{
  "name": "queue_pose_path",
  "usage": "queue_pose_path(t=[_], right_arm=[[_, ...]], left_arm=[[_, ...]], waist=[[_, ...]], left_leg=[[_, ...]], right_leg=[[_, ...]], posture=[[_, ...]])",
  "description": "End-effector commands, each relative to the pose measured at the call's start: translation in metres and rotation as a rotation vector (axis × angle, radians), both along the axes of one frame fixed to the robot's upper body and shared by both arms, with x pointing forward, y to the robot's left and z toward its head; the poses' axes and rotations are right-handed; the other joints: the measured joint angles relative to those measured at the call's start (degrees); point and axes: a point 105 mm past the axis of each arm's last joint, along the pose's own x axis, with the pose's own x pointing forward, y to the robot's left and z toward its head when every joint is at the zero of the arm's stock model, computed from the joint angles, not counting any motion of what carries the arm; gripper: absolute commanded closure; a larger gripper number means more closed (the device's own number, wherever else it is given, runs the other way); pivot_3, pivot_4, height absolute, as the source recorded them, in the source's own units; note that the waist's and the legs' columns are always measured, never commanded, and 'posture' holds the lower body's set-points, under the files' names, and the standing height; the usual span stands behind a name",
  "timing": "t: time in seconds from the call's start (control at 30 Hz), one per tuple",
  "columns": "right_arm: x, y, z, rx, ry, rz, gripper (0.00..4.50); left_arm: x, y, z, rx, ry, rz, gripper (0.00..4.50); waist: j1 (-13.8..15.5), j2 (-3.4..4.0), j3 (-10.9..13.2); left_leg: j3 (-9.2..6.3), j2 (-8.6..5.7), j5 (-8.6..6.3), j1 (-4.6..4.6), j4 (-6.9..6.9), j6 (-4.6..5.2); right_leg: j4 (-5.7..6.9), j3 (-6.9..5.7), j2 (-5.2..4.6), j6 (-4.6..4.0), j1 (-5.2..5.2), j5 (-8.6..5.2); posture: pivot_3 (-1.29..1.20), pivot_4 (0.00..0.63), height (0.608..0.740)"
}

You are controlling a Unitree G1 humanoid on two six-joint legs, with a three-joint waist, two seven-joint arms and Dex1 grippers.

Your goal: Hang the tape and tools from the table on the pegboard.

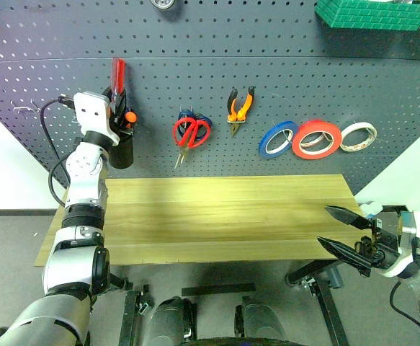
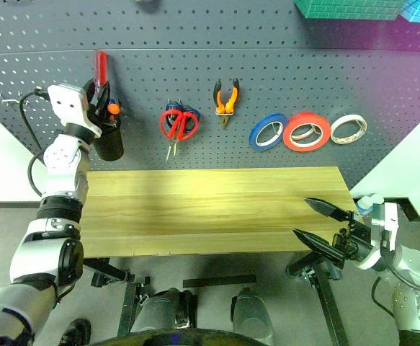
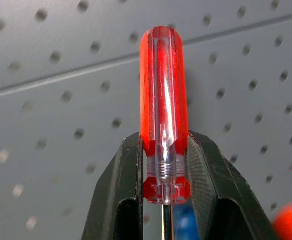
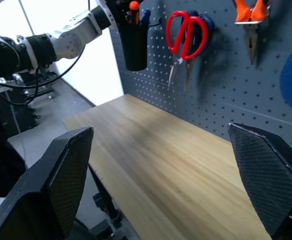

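Left eye view puts the left gripper in the upper left of the frame, raised against the pegboard and closed on the red-handled screwdriver, whose handle stands upright above the fingers. Just below the gripper a black cup hangs on the board with an orange-tipped item in it. Left wrist view shows both black fingers pressing the base of the clear red handle, the shaft running down between them.

At the lower right of the frame the right gripper hovers off the near right corner of the table, jaws spread wide with nothing between them.

On the board, centre frame, hang the red-handled scissors and to their right the pliers. Further right hang three rolls side by side: a blue roll, the red-orange tape and a pale roll
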Motion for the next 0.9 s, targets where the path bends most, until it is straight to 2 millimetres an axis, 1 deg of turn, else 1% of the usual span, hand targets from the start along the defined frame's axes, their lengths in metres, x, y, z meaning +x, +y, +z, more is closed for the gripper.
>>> queue_pose_path(t=[0.03,0.1,0.17,0.2,0.27,0.4,0.47,0.6,0.67,0.9], right_arm=[[0.000,-0.010,0.007,-0.016,-0.046,-0.015,0.00],[0.001,-0.012,0.006,-0.016,-0.047,-0.014,0.00],[0.002,-0.012,0.005,-0.016,-0.050,-0.014,0.00],[0.002,-0.012,0.005,-0.016,-0.051,-0.013,0.00],[0.003,-0.011,0.004,-0.015,-0.053,-0.011,0.00],[0.003,-0.012,0.003,-0.016,-0.052,-0.011,0.00],[0.003,-0.015,0.001,-0.015,-0.049,-0.011,0.00],[0.004,-0.019,-0.001,-0.014,-0.050,-0.010,0.00],[0.004,-0.020,-0.002,-0.014,-0.049,-0.009,0.00],[0.007,-0.022,-0.004,-0.012,-0.053,0.000,0.00]], left_arm=[[-0.004,0.001,0.003,0.008,-0.024,0.013,3.66],[-0.005,0.001,0.001,-0.004,-0.016,0.012,3.66],[-0.005,0.001,-0.002,-0.019,-0.008,0.013,2.92],[-0.006,0.001,-0.003,-0.018,-0.007,0.010,2.67],[-0.007,0.000,-0.004,-0.017,-0.008,0.005,1.98],[-0.010,-0.002,-0.003,-0.031,-0.017,-0.008,0.63],[-0.010,-0.002,-0.002,-0.032,-0.018,-0.006,0.03],[-0.011,-0.003,0.002,-0.037,-0.031,-0.009,0.03],[-0.012,-0.004,0.007,-0.047,-0.051,-0.011,0.03],[-0.023,-0.012,0.045,-0.061,-0.186,-0.019,0.03]], waist=[[0.03,0.05,0.09],[0.03,0.11,0.13],[0.03,0.16,0.18],[0.03,0.16,0.19],[0.09,0.23,0.24],[0.42,0.27,0.30],[0.69,0.28,0.31],[1.01,0.34,0.37],[1.18,0.34,0.38],[1.47,0.33,0.70]], left_leg=[[0.00,0.00,0.00,0.01,0.01,0.00],[0.00,0.00,-0.01,0.05,0.01,0.00],[-0.01,0.00,-0.01,0.05,0.01,-0.01],[-0.01,0.00,-0.01,0.05,0.00,-0.01],[0.00,0.00,-0.01,0.05,0.00,-0.01],[-0.04,0.00,-0.02,0.05,0.00,0.01],[-0.05,0.00,-0.03,0.05,0.00,0.02],[-0.04,-0.01,-0.10,0.04,0.00,0.12],[-0.03,-0.02,-0.13,0.02,-0.01,0.17],[-0.01,-0.03,-0.20,-0.16,-0.08,0.24]], right_leg=[[0.00,0.00,-0.01,0.00,-0.02,0.00],[-0.02,0.00,-0.02,0.00,-0.06,0.00],[-0.01,0.00,-0.02,0.00,-0.08,0.00],[-0.01,0.00,-0.02,0.00,-0.08,0.00],[-0.03,0.00,-0.02,0.00,-0.09,0.00],[-0.10,-0.06,-0.04,0.01,-0.07,0.00],[-0.17,-0.07,-0.05,0.05,-0.05,0.03],[-0.42,-0.08,-0.07,0.18,0.03,0.12],[-0.54,-0.08,-0.08,0.20,0.05,0.15],[-0.74,-0.08,-0.09,0.21,-0.03,0.16]], posture=[[-0.21,0.120,0.740],[-0.20,0.120,0.740],[-0.21,0.121,0.740],[-0.21,0.121,0.740],[-0.20,0.123,0.740],[-0.20,0.125,0.740],[-0.20,0.125,0.740],[-0.20,0.128,0.740],[-0.20,0.129,0.740],[-0.18,0.114,0.740]])
